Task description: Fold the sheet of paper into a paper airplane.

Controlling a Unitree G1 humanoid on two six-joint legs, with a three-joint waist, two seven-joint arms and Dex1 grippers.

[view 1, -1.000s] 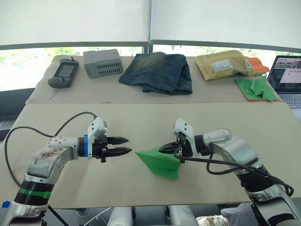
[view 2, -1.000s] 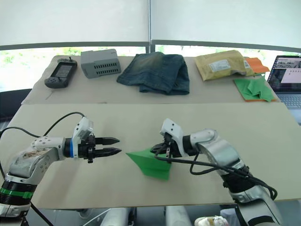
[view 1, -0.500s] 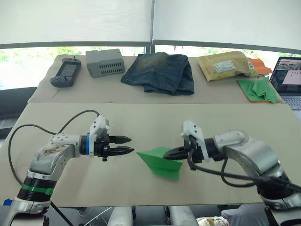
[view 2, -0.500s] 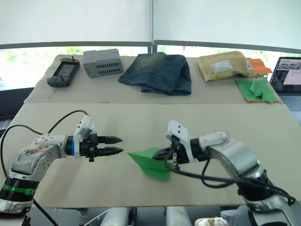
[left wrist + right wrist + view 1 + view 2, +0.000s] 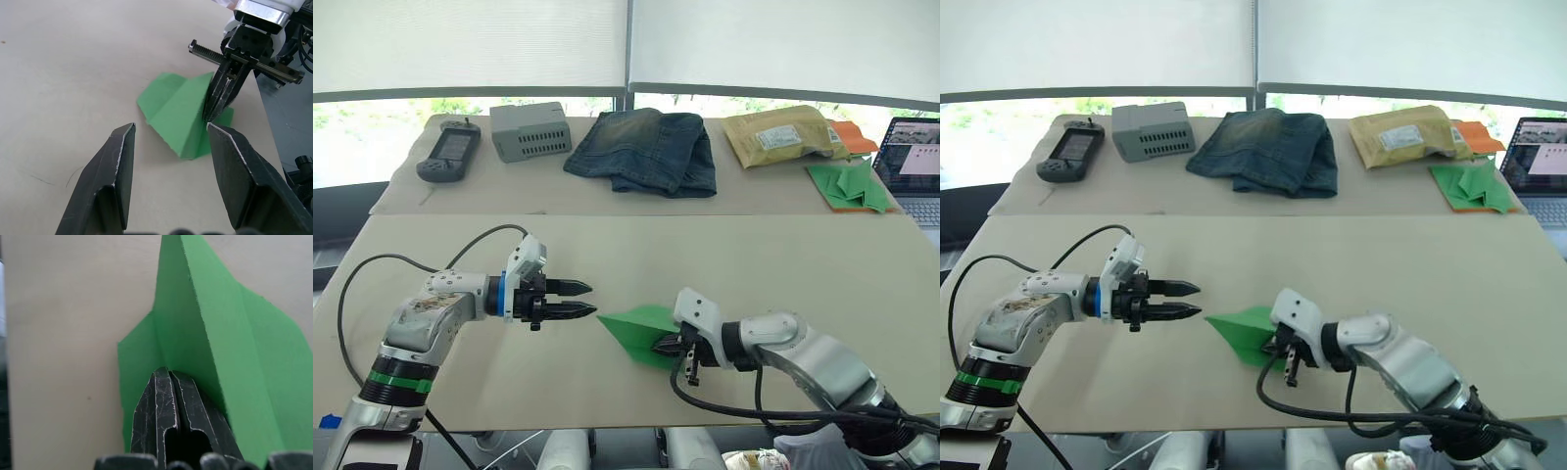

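Observation:
The sheet of paper is bright green and lies on the near table, folded into a pointed wedge like a paper airplane, nose toward my left arm. One flap stands up along a crease. My right gripper is shut, its tips pressed onto the paper's near rear part beside that raised flap; in the left wrist view the right gripper comes down on the fold. My left gripper is open, level with the table, a short gap from the nose, with nothing between its fingers.
The far table holds a heap of green darts on an orange sheet, a laptop, a yellow padded envelope, folded jeans, a grey box and a handheld controller.
My right gripper has moved from the paper's far side toward the near edge and now presses lower on it. My left gripper has edged closer to the nose.

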